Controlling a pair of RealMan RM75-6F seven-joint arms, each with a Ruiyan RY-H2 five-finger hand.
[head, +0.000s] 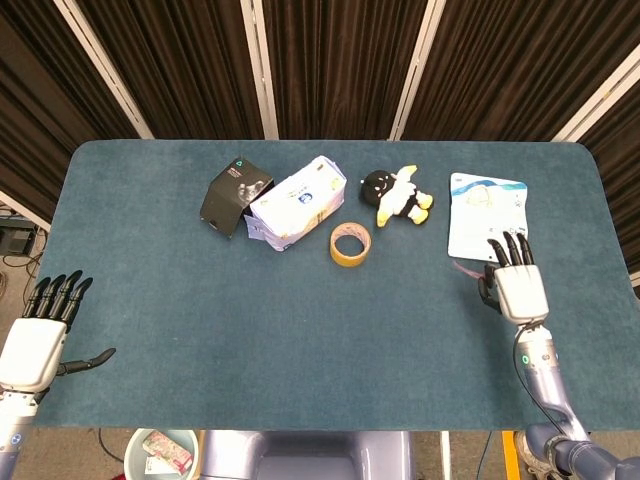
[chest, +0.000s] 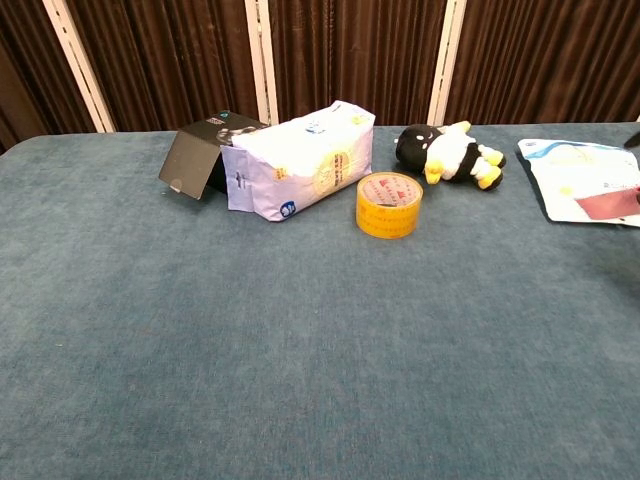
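Right hand hangs palm-down over the right part of the table, fingers stretched toward the far edge. Held in it, clear of the table, is a small red object. The chest view shows it as a dark red flat piece at the frame's right edge; the head view shows only a pale sliver poking out on the thumb side. It looks pinched between thumb and fingers.

Just ahead of the fingertips, touching or overlapped by them: white pouch, lying flat, long axis running away from the hand toward the far edge, printed top end farthest. The red piece appears over its near edge in the chest view.

Further out on the thumb side: plush toy, then yellow tape roll, tissue pack, black box.

Left hand is well apart at the near left corner, fingers spread, holding nothing. The right hand is by far nearer to the pouch.
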